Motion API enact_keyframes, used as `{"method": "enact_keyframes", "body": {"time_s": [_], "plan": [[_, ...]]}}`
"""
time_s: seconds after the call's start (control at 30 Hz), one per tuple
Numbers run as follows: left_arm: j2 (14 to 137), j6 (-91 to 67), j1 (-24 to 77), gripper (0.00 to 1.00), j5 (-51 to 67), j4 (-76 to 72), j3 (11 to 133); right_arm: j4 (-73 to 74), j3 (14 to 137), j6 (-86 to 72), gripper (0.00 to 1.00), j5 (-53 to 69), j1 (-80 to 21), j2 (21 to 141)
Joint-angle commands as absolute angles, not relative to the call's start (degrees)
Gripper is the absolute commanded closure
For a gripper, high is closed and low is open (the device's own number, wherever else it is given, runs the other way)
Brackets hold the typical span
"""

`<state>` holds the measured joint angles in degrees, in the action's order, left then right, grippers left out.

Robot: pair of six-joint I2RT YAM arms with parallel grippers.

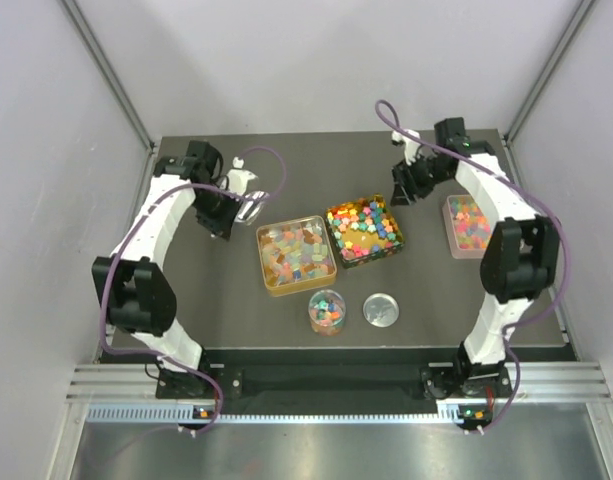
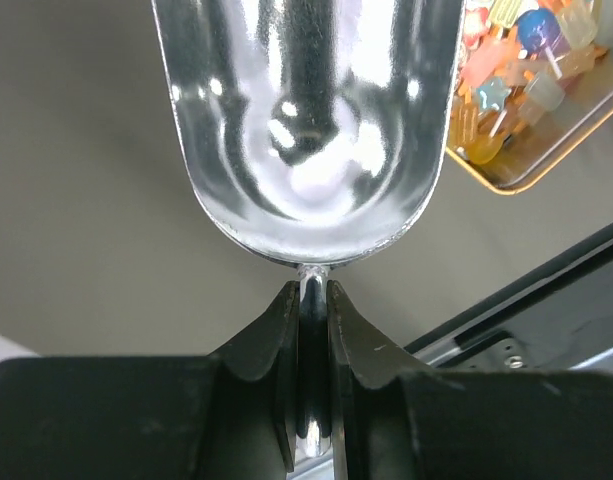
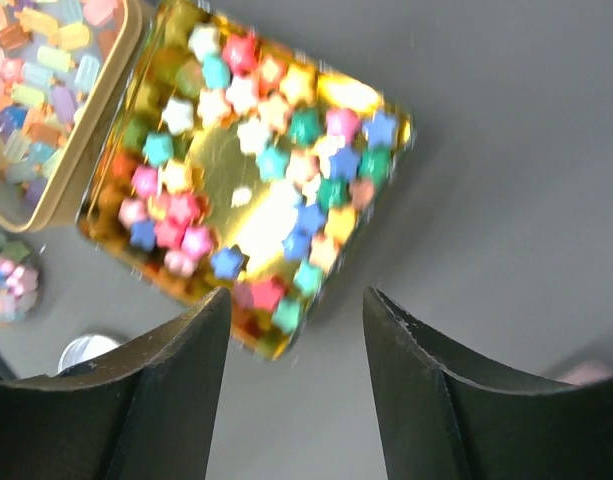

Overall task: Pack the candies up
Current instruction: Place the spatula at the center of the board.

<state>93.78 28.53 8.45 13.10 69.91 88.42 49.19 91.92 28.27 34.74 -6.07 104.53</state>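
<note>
Star-shaped candies (image 1: pixel 364 228) in mixed colours fill a shiny gold tin (image 3: pixel 208 155). Pale translucent candies (image 1: pixel 296 252) lie in a second gold tin (image 2: pixel 546 165) beside it. A small clear jar (image 1: pixel 327 312) in front holds more coloured candies. At the back left, my left gripper (image 1: pixel 229 205) is shut on the handle of an empty silver scoop (image 2: pixel 306 120), which hangs over bare table just left of the pale-candy tin. My right gripper (image 3: pixel 296 300) is open and empty, hovering over the table by a corner of the star tin.
A round silver lid (image 1: pixel 381 309) lies right of the jar. A pink tray (image 1: pixel 468 225) of candies sits at the right, under the right arm. Grey walls close in the dark table on both sides.
</note>
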Motion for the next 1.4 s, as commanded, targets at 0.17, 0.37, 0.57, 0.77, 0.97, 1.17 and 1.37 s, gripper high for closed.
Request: {"method": "enact_keyframes", "body": {"time_s": [0.17, 0.37, 0.57, 0.77, 0.97, 1.17, 1.37], "plan": [[107.1, 26.8, 7.4, 1.00, 19.6, 81.4, 90.9, 47.4, 101.2, 26.8, 0.45, 31.1, -10.2, 115.7], [111.3, 22.8, 4.8, 1.00, 18.8, 78.9, 94.3, 45.9, 101.7, 23.7, 0.45, 32.3, -10.5, 117.4], [116.4, 20.2, -1.5, 1.00, 12.9, 75.7, 96.9, 45.4, 100.0, 22.9, 0.45, 32.8, -10.8, 116.8], [120.9, 17.8, -3.6, 0.96, 3.8, 71.0, 97.8, 44.3, 98.3, 21.7, 0.45, 32.7, -11.4, 116.5], [124.1, 17.8, -4.5, 0.73, 6.2, 70.1, 102.7, 44.2, 99.6, 21.6, 0.44, 32.3, -11.9, 116.7], [114.4, 18.5, -4.3, 0.01, 13.4, 69.9, 104.1, 44.6, 99.4, 22.2, 0.44, 32.1, -12.0, 116.6], [106.5, 25.7, 1.7, 0.02, 19.5, 71.1, 98.8, 43.4, 97.1, 22.7, 0.44, 29.4, -12.9, 116.2]]}}
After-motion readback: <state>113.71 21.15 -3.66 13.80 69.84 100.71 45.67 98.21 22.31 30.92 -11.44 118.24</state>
